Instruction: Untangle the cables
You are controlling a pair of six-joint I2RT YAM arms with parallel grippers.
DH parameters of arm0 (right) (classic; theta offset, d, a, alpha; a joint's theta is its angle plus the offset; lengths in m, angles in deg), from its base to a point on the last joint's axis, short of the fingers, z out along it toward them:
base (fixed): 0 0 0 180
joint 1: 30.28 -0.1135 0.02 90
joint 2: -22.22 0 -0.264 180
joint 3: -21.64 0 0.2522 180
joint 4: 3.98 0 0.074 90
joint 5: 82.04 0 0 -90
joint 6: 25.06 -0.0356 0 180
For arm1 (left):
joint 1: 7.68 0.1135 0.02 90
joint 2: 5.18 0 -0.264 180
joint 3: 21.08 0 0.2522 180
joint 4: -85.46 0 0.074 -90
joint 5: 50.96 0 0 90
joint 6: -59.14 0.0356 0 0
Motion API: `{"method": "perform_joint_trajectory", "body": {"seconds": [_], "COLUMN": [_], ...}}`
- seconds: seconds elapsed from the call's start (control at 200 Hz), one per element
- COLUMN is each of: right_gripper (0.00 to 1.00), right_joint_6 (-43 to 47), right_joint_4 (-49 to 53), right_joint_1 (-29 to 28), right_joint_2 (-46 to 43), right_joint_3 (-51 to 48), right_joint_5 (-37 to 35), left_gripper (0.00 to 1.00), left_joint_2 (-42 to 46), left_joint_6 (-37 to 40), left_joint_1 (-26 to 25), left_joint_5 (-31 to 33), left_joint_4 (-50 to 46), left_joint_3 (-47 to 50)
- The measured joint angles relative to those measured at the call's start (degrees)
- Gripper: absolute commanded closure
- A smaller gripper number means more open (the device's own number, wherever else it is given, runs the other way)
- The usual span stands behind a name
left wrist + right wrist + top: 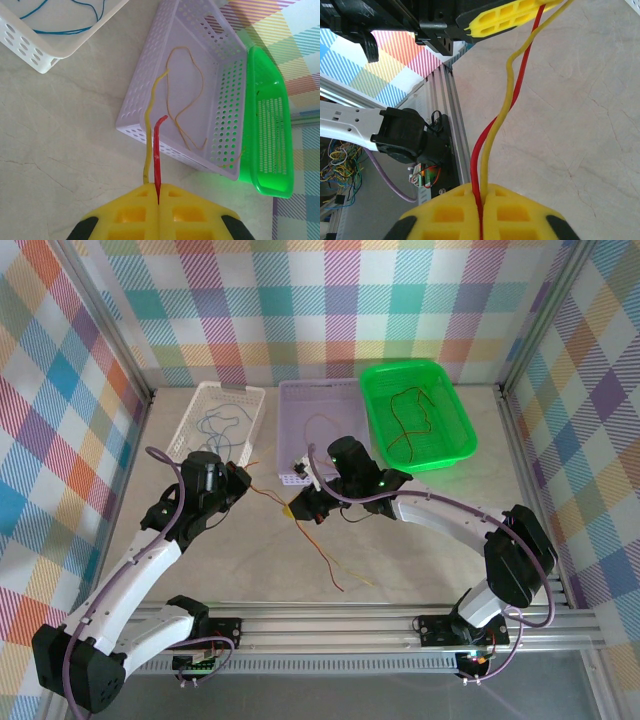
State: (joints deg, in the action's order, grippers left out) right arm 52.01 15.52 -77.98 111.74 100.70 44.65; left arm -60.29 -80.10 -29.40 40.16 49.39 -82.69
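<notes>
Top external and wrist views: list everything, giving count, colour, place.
white basket: 1, white, far left.
blue cable: count unclear, blue, inside white basket.
lilac basket: 1, lilac, far middle.
loose cable: 1, yellow, inside lilac basket.
green basket: 1, green, far right.
dark cable: 1, reddish-brown, inside green basket.
held cables: 2, red and yellow, between pincers.
table: 1, beige, beneath all.
left pincer: 1, yellow, shut on red cable.
right pincer: 1, yellow, shut on held cables.
</notes>
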Motion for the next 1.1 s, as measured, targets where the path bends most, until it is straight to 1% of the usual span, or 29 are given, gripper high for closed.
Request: {"method": "perform_joint_trajectory", "body": {"seconds": [0.025, 0.125, 0.19, 0.37, 0.59, 0.705, 0.81, 0.9, 1.02, 1.1], "right_gripper": [0.80, 0.75, 0.70, 0.64, 0.63, 0.63, 0.61, 0.60, 0.52, 0.42], "right_joint_6": [0.22, 0.24, 0.24, 0.00, -0.37, -0.37, -0.33, -0.07, 0.66, 1.62], "right_joint_4": [0.02, 0.39, 0.42, 0.48, -0.31, -0.31, -0.59, -0.50, -0.02, 0.35], "right_joint_1": [0.00, 0.00, 0.00, 0.00, 0.00, 0.00, 0.00, 0.02, 0.28, 0.55], "right_joint_2": [-0.02, -0.11, -0.11, -0.11, 0.92, 1.92, 1.42, -1.53, -10.12, -17.22], "right_joint_3": [0.00, 0.00, 0.00, 0.02, 0.76, 1.18, 0.81, -1.44, -5.29, -7.19], "right_joint_5": [0.02, 0.02, 0.04, 0.02, -0.72, -2.54, -5.29, -9.44, -17.20, -23.69], "left_gripper": [1.00, 1.00, 1.00, 1.00, 1.00, 1.00, 1.00, 1.00, 1.00, 1.00], "left_joint_2": [0.00, -0.02, -0.02, -0.33, -0.33, -0.31, -0.22, -0.59, -3.61, -6.69], "left_joint_6": [0.13, 0.68, 0.85, 1.31, 1.79, 2.38, 3.04, 4.20, 6.93, 8.70], "left_joint_1": [-0.02, -0.02, -0.39, -1.88, -2.67, -2.86, -2.91, -2.93, -2.97, -2.97], "left_joint_5": [-0.04, -0.44, -0.63, -1.09, -1.09, -1.05, -0.81, 0.00, 1.70, 2.80], "left_joint_4": [0.00, 0.02, 0.02, 0.09, 0.17, 0.00, -0.07, -0.02, 0.26, 1.22], "left_joint_3": [0.00, 0.00, 0.00, -0.92, -1.75, -1.92, -2.03, -3.06, -6.78, -9.92]}}
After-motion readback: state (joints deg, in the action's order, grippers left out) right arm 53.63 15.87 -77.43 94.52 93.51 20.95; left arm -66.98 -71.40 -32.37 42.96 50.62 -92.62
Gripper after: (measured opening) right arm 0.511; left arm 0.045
